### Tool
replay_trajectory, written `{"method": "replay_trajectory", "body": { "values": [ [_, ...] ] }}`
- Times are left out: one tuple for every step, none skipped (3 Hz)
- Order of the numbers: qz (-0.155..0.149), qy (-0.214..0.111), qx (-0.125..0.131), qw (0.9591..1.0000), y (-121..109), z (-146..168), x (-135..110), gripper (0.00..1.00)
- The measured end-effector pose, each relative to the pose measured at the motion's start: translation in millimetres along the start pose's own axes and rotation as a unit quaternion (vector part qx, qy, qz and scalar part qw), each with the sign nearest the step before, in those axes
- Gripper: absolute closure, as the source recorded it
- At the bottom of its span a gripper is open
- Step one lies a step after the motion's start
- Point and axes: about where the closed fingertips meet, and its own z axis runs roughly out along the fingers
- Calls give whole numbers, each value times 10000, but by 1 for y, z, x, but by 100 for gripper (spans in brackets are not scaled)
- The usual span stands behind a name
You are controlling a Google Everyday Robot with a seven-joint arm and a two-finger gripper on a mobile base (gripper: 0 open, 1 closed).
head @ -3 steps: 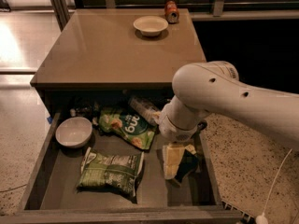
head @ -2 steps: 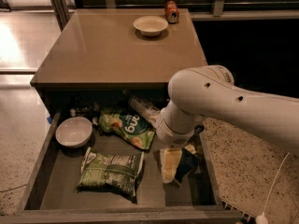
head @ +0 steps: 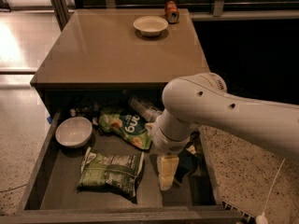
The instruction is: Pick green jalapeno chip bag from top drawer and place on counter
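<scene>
Two green bags in the drawer [head: 44,171]; yours is the darker, crinkled chip bag [head: 112,171], lying flat at lower centre-left. The gripper [head: 167,174] hangs nose-down inside the drawer, just right of the bag and apart from it; open or closed, you cannot tell. Judgement: it is low for a reach, but needs shifting left. The worktop [head: 107,55] carries a bowl [head: 150,25] and a can [head: 172,11] at the top of the frame, so place nearer the front.

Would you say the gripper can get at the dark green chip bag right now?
Probably yes: the gripper is down in the top drawer, just right of the green jalapeno chip bag, with nothing between them or covering it.
</scene>
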Motion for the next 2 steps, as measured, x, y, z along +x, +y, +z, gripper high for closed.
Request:
{"method": "replay_trajectory", "body": {
  "values": [
    [-35,-71,23,10000,-3,8,-5,0],
    [-221,-307,156,9992,-39,26,-44,0]
  ]
}}
